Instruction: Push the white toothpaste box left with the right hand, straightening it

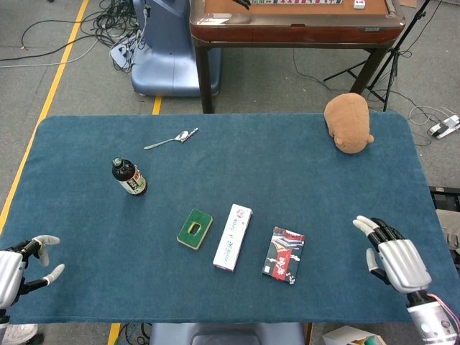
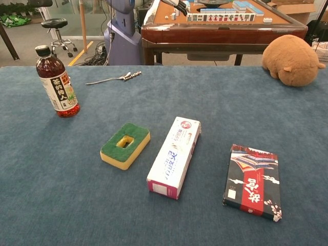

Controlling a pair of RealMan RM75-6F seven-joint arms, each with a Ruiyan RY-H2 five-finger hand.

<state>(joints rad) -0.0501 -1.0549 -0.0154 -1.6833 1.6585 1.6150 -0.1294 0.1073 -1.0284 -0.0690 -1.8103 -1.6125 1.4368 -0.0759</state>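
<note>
Lying mid-table, long white cardboard toothpaste box still sits skewed, far end leaning right, between green-and-yellow sponge and black-red flat packet. Right hand is well apart at the table's right edge, fingers spread, empty, so no push underway. Left hand idles at the left edge, fingers apart, empty.

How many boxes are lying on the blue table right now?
2: the white toothpaste box lies near the middle beside the green sponge, and the dark red-and-black box lies to its right. None appear hidden.
</note>
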